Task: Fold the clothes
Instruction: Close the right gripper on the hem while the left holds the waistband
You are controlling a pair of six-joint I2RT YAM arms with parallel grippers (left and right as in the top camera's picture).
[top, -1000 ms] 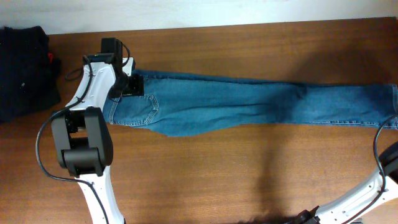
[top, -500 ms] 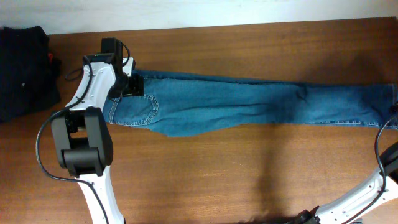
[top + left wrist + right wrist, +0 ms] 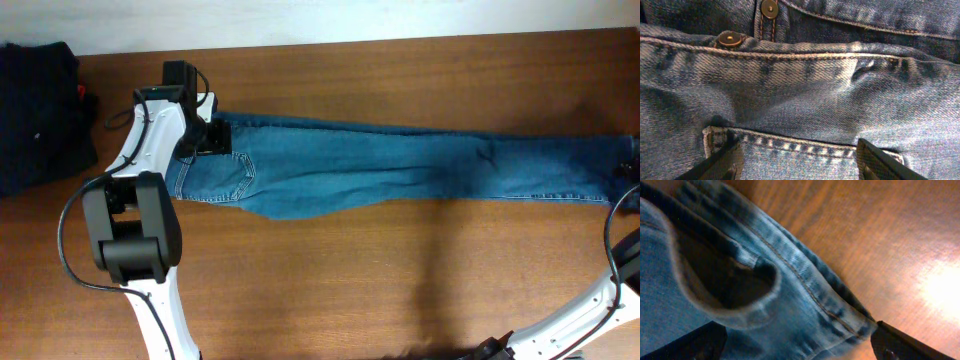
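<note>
The blue denim jeans (image 3: 400, 170) lie stretched out flat across the table, waist at the left and leg hems at the right. My left gripper (image 3: 213, 137) is at the top edge of a pocket; in the left wrist view its fingers (image 3: 796, 160) stand apart with a stitched denim band (image 3: 805, 145) between them, below two copper rivets (image 3: 730, 38). My right gripper (image 3: 634, 172) is at the leg hems on the table's right edge; its fingers (image 3: 795, 342) are wide apart with the hem (image 3: 805, 290) between them.
A black garment pile (image 3: 38, 115) with a small red tag (image 3: 84, 97) sits at the far left. The brown wooden table (image 3: 330, 290) runs in front of the jeans. A pale wall strip (image 3: 300, 20) borders the back edge.
The hem end of the jeans has shifted a little to the left, and a small wrinkle has formed near the right end. The left arm has not moved.
</note>
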